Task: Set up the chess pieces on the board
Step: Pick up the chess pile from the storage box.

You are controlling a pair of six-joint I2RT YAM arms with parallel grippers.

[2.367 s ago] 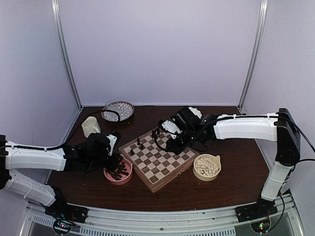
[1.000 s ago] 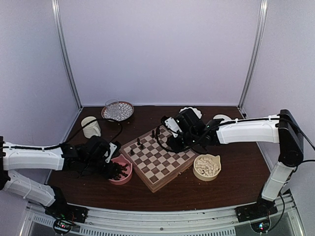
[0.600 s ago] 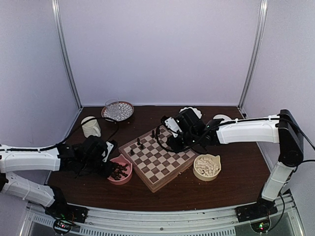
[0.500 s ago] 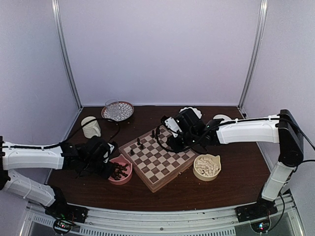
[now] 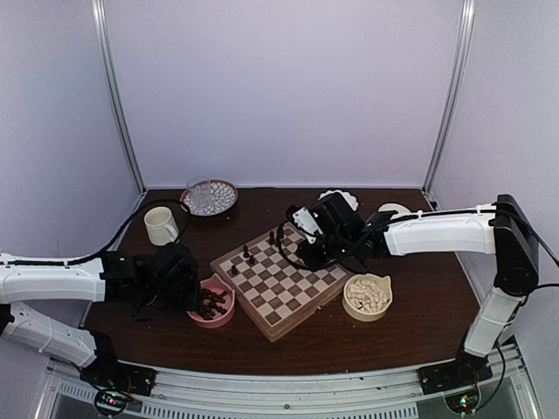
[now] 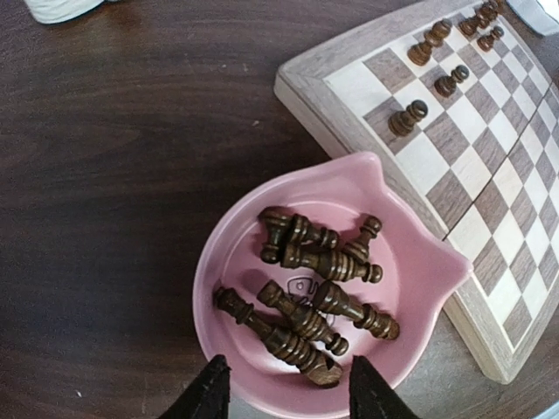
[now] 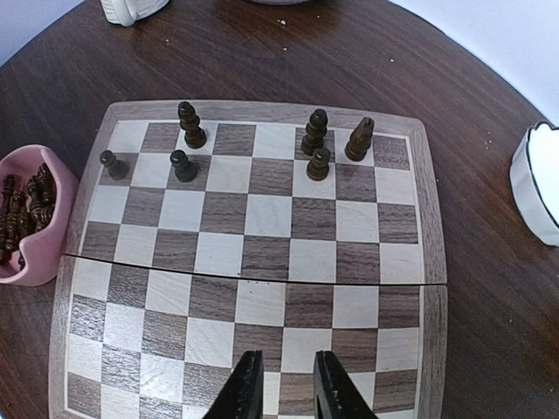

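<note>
**Top external view.** The board lies at the middle of the counter, turned at an angle. A few dark chess pieces stand upright near its far-left edge. The pink bowl sits just beside the board's left corner and holds more dark pieces. The cream bowl, filled with white pieces, sits just beside the right corner. The left pincer hangs at the pink bowl's left side; from this angle it cannot be told whether it touches the bowl. The right pincer is above the far part of the board. A mug and a patterned plate stand at the far left of the counter.

**Left wrist view.** The left pincer is spread above the near rim of the pink bowl. Its fingers stand well apart with nothing gripped between them. The dark pieces in the bowl lie on their sides in a loose heap. The board's edge runs close against the bowl's right side.

**Right wrist view.** The right pincer is nearly pressed together, with a narrow gap that holds nothing, above the near half of the board. Six dark pieces stand upright in the two far rows, three toward the left and three toward the right. A white dish shows at the right edge.
</note>
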